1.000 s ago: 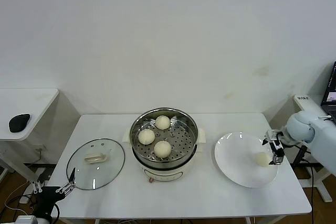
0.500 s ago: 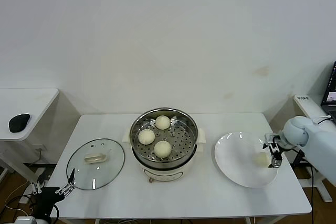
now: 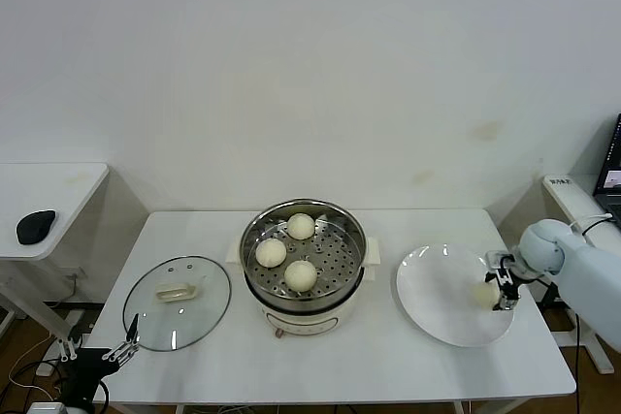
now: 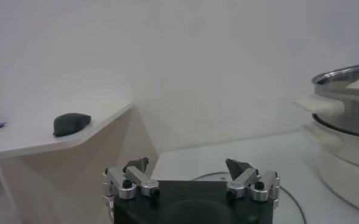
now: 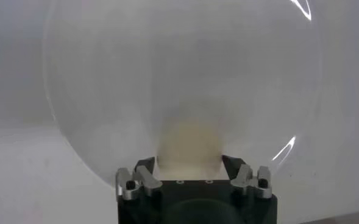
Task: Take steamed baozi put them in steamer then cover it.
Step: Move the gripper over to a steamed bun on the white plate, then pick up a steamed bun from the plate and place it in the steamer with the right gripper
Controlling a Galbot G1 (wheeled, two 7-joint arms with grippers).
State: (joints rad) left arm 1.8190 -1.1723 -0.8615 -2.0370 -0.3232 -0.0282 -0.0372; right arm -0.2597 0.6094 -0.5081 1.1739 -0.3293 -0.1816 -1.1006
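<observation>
Your steamer (image 3: pixel 303 259) sits at the centre of the white table (image 3: pixel 388 356), lid off, a shiny steel pot on a cream base. On its perforated tray lie three steamed baozi: one at twelve o'clock (image 3: pixel 301 226), one at nine o'clock (image 3: pixel 271 252) and one at six o'clock (image 3: pixel 301 275). They lie close together but apart, none stacked on another.

At three o'clock from the steamer, near it but not touching, you have the white plate (image 3: pixel 437 293). It holds a single bun, the fourth baozi (image 3: pixel 486 293), lying toward the plate's three o'clock edge. Your right gripper (image 3: pixel 501 290) is down at that bun. In the right wrist view the fourth baozi (image 5: pixel 189 145) fills the gap between the two fingers (image 5: pixel 144 165), but the jaws are still closing and have not clasped it yet. The bun still rests on the plate.

At nine o'clock from the steamer the glass lid (image 3: pixel 178 302) lies flat on the table, its cream handle (image 3: pixel 176 291) facing up, just beside the pot and not on it.

Your left gripper (image 3: pixel 124 346) waits at the table's seven o'clock corner, next to the lid's rim, its jaws spread wide with nothing between them. The left wrist view shows the same gripper (image 4: pixel 189 171) with the steamer (image 4: pixel 347 131) off to one side, and a dark object (image 4: pixel 71 122) on a separate side table (image 4: pixel 21 143).
</observation>
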